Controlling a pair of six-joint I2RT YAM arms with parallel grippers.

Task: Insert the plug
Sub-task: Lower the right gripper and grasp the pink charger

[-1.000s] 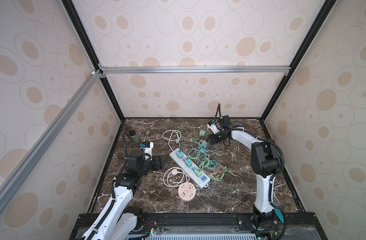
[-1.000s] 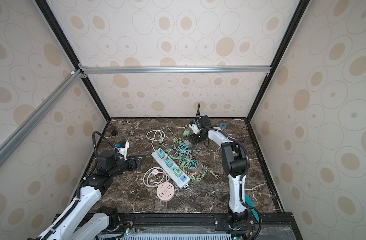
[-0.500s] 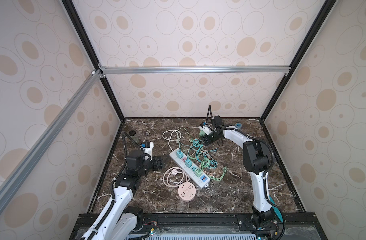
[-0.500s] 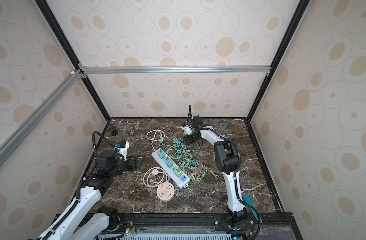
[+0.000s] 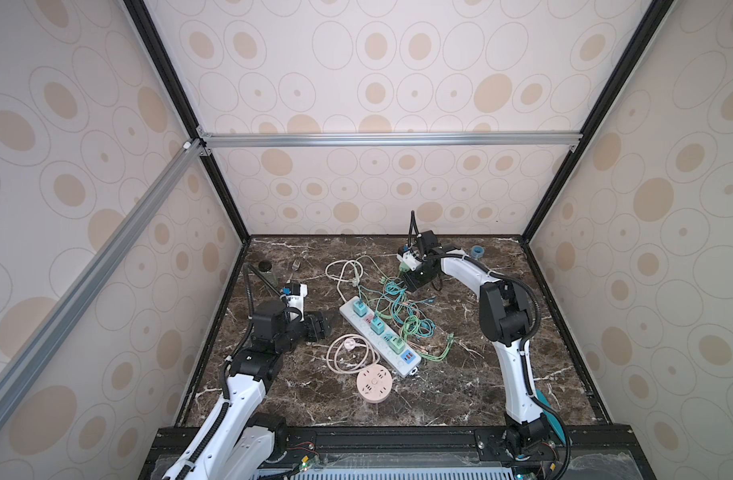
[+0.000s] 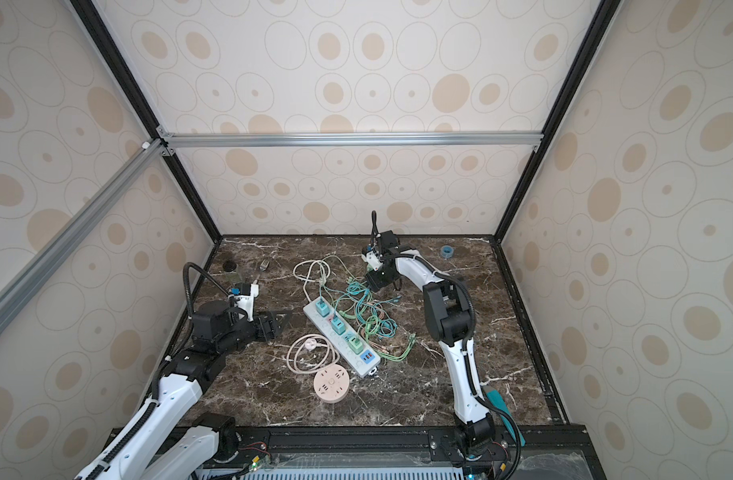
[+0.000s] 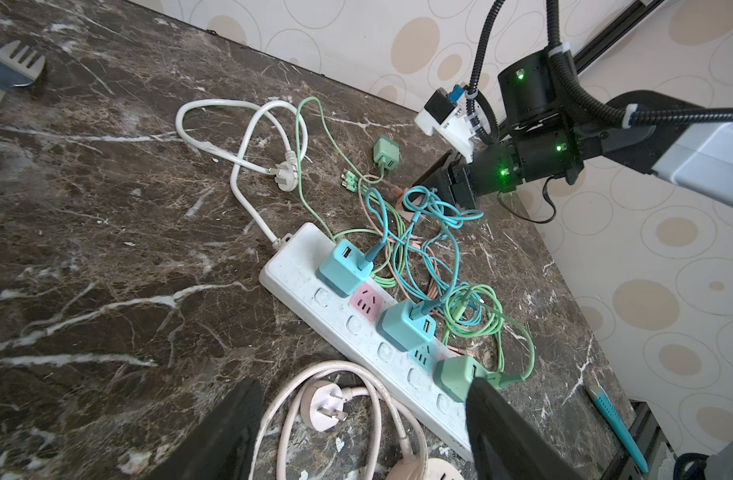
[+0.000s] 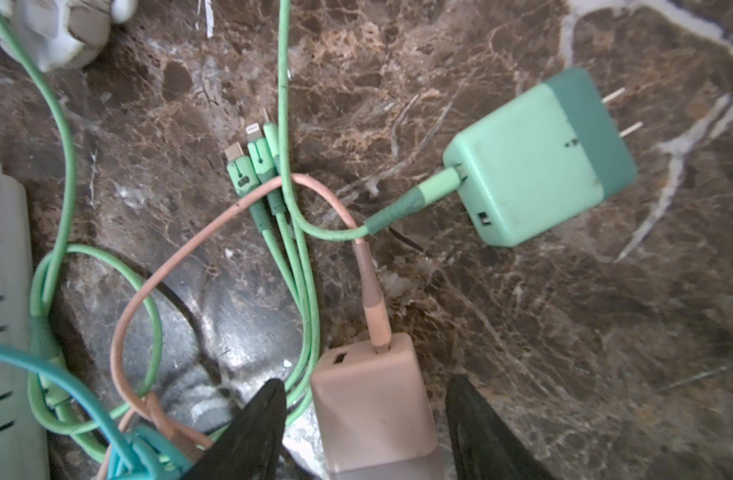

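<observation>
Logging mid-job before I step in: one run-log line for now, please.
right gripper: open, fingers astride pink cube charger, not gripping | left gripper: open, empty | white power strip: pink socket free

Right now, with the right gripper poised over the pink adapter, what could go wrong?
1. The pink cable crosses the green cables, so lifting the pink adapter could drag the tangle along.
2. Those green cables run right beside one finger of the open right gripper; closing might pinch them along with the adapter.
</observation>
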